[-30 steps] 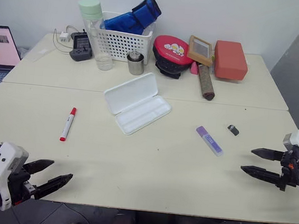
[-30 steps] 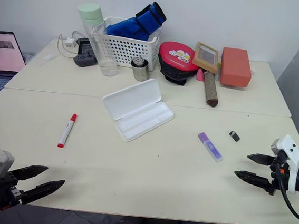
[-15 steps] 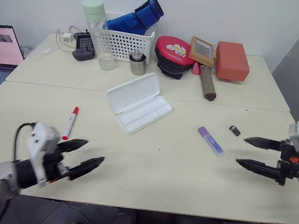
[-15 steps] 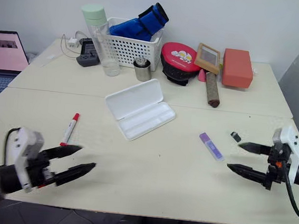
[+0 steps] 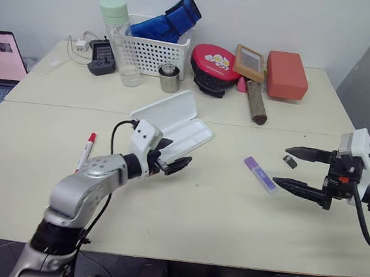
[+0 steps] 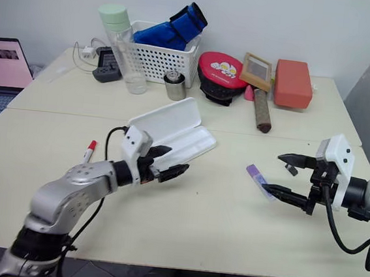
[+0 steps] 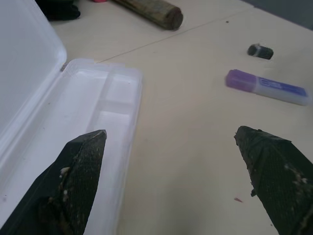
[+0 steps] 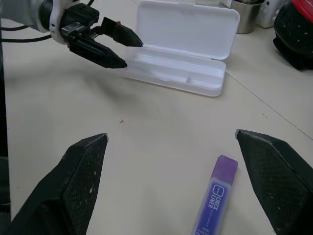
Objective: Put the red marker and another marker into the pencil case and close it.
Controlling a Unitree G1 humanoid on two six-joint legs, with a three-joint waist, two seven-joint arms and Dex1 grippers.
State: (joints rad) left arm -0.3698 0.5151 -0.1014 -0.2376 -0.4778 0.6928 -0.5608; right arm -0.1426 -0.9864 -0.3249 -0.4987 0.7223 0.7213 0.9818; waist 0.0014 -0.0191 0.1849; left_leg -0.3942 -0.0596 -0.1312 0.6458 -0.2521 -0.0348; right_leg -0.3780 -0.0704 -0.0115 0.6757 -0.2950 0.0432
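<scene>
Left gripper (image 5: 173, 161), jaws wide, hovers by the open pencil case (image 5: 173, 125); right gripper (image 5: 295, 167), jaws wide, near the purple marker (image 5: 259, 174)

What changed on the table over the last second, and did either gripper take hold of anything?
The left gripper swung from the table's near left edge forward and rightward to the open pencil case, passing the red marker. The right gripper moved leftward toward the purple marker. Both stayed open and took hold of nothing. Case, markers and the small dark clip have not moved.
</scene>
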